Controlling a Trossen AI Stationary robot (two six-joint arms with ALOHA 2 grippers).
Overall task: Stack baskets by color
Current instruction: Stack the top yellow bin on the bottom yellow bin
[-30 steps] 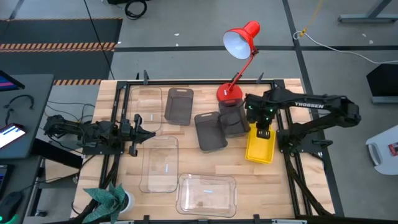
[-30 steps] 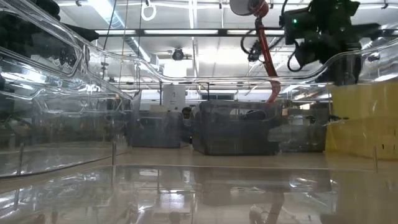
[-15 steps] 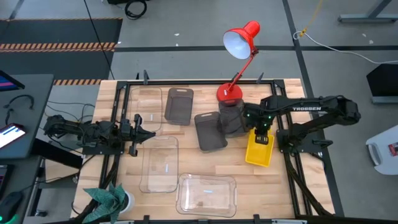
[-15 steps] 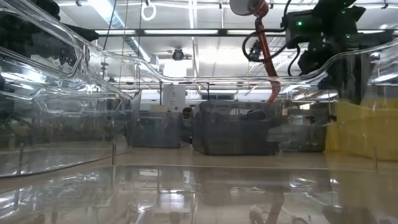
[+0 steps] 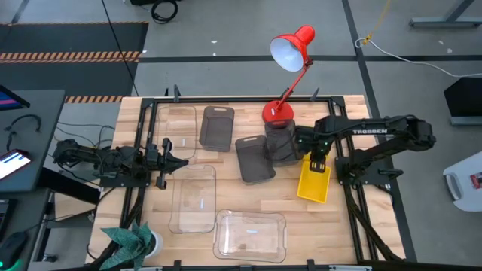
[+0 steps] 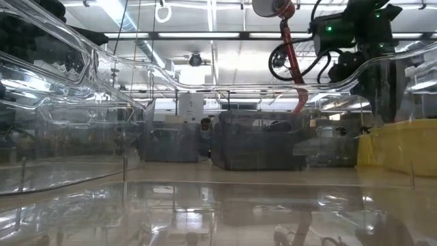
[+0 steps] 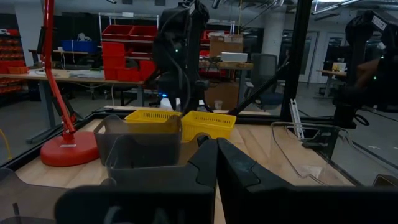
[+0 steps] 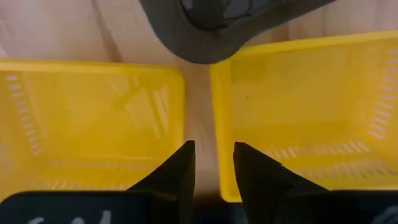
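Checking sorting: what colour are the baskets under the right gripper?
Bright yellow baskets; the right wrist view shows them best.

From the right gripper [image 5: 317, 161], a narrow strip of bare table [image 8: 198, 112] runs between two yellow baskets [image 8: 87, 124] [image 8: 311, 112], blocked at twelve o'clock by a dark grey basket [image 8: 211, 25], the red lamp base [image 5: 277, 113] off to one side.

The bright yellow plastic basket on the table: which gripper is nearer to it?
Right. The right gripper hangs over the bright yellow plastic basket, jaws open; the left gripper waits far across the table, shut.
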